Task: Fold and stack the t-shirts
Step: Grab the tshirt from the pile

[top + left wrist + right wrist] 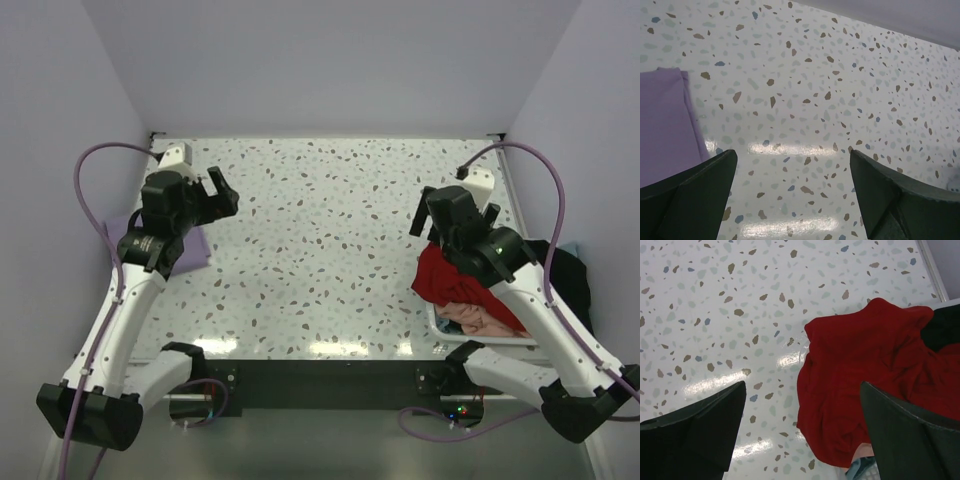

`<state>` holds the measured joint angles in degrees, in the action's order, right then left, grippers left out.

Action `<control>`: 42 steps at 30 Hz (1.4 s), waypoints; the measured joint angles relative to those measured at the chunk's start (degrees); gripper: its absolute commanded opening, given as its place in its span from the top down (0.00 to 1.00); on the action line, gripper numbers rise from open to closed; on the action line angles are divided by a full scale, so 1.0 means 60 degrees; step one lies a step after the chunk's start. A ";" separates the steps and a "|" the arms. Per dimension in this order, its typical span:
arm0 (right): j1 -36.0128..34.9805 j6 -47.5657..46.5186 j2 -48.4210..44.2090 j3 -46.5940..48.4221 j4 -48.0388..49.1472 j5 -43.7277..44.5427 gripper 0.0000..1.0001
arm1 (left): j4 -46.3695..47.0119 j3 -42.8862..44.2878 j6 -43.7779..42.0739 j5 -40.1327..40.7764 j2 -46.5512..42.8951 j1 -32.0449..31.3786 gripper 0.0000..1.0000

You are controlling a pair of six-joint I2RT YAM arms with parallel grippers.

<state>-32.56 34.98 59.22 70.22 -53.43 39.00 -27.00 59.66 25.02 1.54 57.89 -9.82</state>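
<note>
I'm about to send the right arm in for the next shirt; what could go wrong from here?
The bright red cloth t-shirt spills over the rim of the white plastic basket against a black cloth shirt; the open right gripper could pinch both, or several layers. Pulling it may drag the basket along. The open left gripper hangs near the folded pale lavender t-shirt and could ruffle it.

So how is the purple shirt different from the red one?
The lavender shirt lies flat with neat, straight edges on the left side of the table; the red shirt is a crumpled heap on the right. The lavender shirt rests on the table alone, while the red shirt spills out of the white basket onto the table. Both are plain cloth, and nothing grips either one.
</note>
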 measured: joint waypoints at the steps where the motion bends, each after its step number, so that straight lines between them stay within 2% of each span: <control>1: 0.0000 0.0066 -0.0026 -0.0004 -0.0062 0.0007 0.01 | -0.0066 0.0000 0.0018 0.0124 -0.0095 0.0000 0.00; 8: 0.0000 0.0572 -0.0390 -0.0157 -0.0444 -0.0178 0.01 | -0.0317 -0.0091 0.0160 0.0780 -0.0831 0.0000 0.00; 14: 0.0022 0.1020 -0.0484 -0.0208 -0.1067 -0.0168 0.01 | -0.0430 -0.0091 0.0164 0.0871 -0.0820 0.0000 0.00; 18: 0.0302 0.1865 -0.0299 -0.0856 -0.1614 -0.0178 0.01 | -0.0554 -0.0208 0.0284 0.0739 -0.0707 0.0000 0.00; 21: 0.0965 0.2171 -0.0335 -0.1362 -0.1891 -0.0262 0.01 | -0.0659 -0.0393 0.0415 0.0627 -0.0725 0.0000 0.00; 26: 0.2783 0.2167 -0.0696 -0.1993 -0.1814 -0.0940 0.01 | -0.0678 -0.0790 0.0503 0.0470 -0.0874 0.0000 0.00; 35: 0.3526 0.2051 0.0040 -0.3519 -0.0831 -0.2594 0.03 | -0.0670 -0.0816 0.0484 0.0302 -0.0328 0.0000 0.00; 38: 0.3818 0.1905 0.0488 -0.3534 -0.0474 -0.2860 0.17 | -0.0670 -0.0812 0.0481 0.0288 -0.0237 0.0000 0.00; 39: 0.3898 0.1861 0.0627 -0.3537 -0.0404 -0.2943 0.29 | -0.0670 -0.0812 0.0481 0.0284 -0.0237 0.0000 0.00; 41: 0.4044 0.1792 0.0914 -0.3537 -0.0280 -0.3071 0.43 | -0.0667 -0.0801 0.0477 0.0277 -0.0237 0.0000 0.00; 42: 0.4084 0.1756 0.0994 -0.3537 -0.0240 -0.3136 0.60 | -0.0670 -0.0801 0.0477 0.0280 -0.0237 0.0000 0.00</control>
<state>-8.05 45.52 65.19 48.99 -54.87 20.18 -31.03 54.85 27.88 3.22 56.47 -9.82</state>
